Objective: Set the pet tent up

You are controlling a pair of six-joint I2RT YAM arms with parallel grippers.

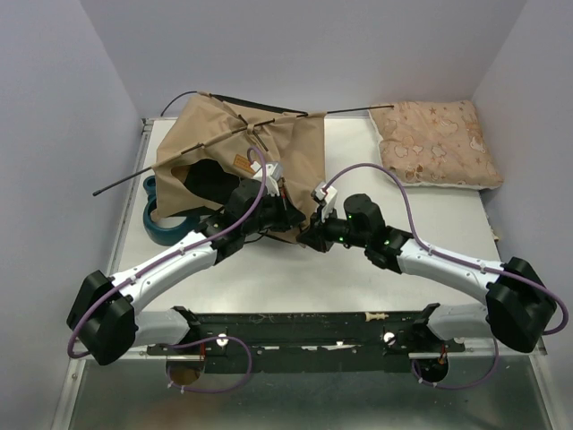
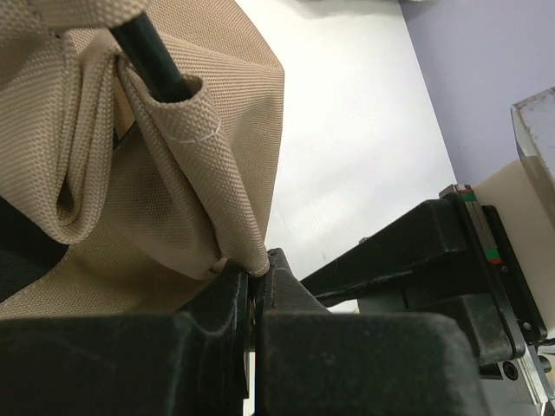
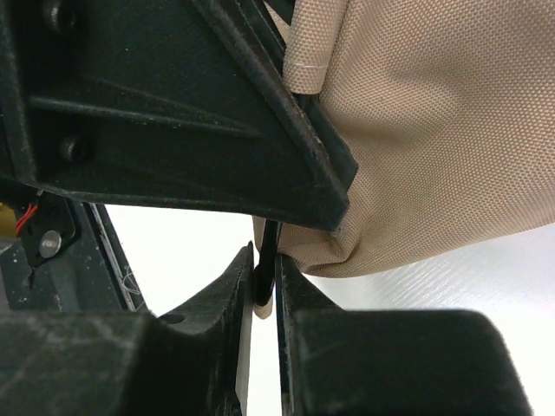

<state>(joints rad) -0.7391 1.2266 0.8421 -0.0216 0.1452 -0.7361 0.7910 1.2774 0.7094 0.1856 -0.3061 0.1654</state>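
The tan pet tent [image 1: 224, 148] lies half-collapsed at the back left of the table, with thin black poles [image 1: 358, 110] sticking out right and left and an orange-brown label [image 1: 242, 164]. My left gripper [image 1: 285, 208] is at the tent's front right corner, shut on a fold of the tan fabric [image 2: 251, 260]; a black pole [image 2: 156, 61] runs through a sleeve above. My right gripper [image 1: 309, 235] meets it there, shut on the end of a black pole [image 3: 265, 269] beside the fabric [image 3: 434, 130]. The pom-pom is hidden.
A pink patterned cushion [image 1: 436, 143] lies at the back right corner. A teal band [image 1: 166, 228] curls by the tent's black opening at the left. White walls close in the table on three sides. The arm bases sit on a black rail [image 1: 304, 327].
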